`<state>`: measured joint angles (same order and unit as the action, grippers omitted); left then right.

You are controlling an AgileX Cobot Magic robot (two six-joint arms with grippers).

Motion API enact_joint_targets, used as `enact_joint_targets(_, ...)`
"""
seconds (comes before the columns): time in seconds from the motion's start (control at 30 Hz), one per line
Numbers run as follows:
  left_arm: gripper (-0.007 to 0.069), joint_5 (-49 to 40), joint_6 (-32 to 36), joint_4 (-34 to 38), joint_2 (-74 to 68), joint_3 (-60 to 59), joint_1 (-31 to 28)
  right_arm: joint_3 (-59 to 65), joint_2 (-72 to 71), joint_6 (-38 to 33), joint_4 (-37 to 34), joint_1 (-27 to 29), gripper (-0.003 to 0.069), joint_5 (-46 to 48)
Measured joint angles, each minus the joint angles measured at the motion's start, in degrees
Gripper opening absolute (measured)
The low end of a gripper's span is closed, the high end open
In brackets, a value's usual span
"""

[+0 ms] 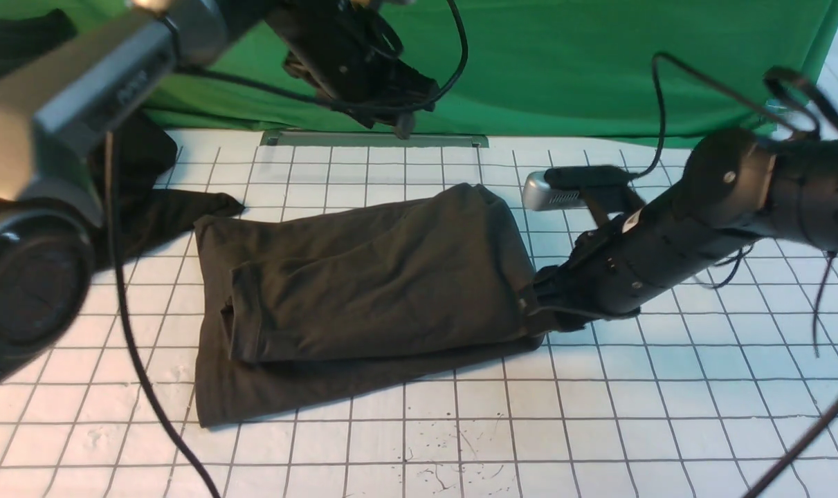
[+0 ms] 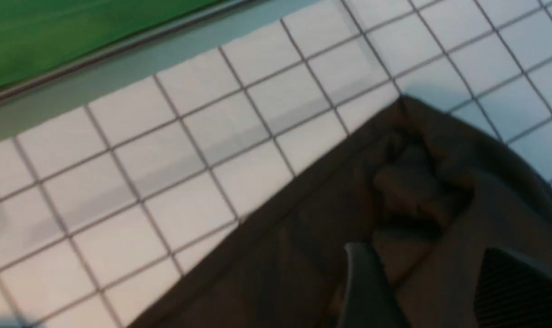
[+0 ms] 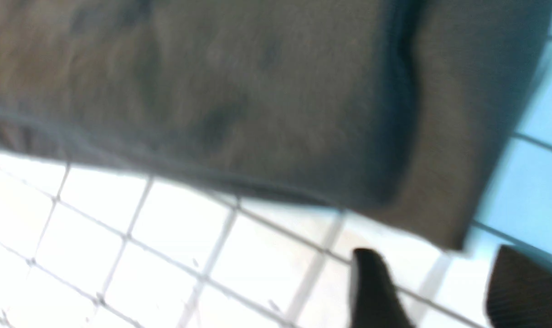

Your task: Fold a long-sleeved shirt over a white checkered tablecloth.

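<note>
One tablecloth (image 1: 668, 387) is seen filling the lower two thirds of the front view, flat and checkered. At the centre of that frame the shirt (image 1: 363, 290) is laid on it, already doubled. A narrower upper layer rests on a wider lower one, whose edge is left showing toward the lower left. No print is shown on the upturned side.

The shirt is judged light, soft and limp. No shape would be kept when it is lifted, and the layers could be expected to slide over one another or fall open if only the top one were pinched. A hold would best be taken at the two corners of one short edge, through all layers at once, with both corners raised together. The tablecloth beneath could be caught as well if a pinch were made too deep.

The right hand (image 3: 435, 250) is found low at the shirt's right edge in the front view, its fingers parted over bare tablecloth and nothing held. The left hand (image 2: 424, 249) is raised at upper centre of the front view, its fingers likewise parted and empty.
</note>
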<state>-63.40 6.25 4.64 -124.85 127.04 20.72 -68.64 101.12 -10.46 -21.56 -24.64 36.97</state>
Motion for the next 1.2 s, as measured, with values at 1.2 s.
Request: enact_joint_targets(1.2,-0.0006,5.18,-10.44,-1.92,20.86,-48.16,-8.47,0.0,-10.34,6.48,19.42,5.24,-0.0006,6.95)
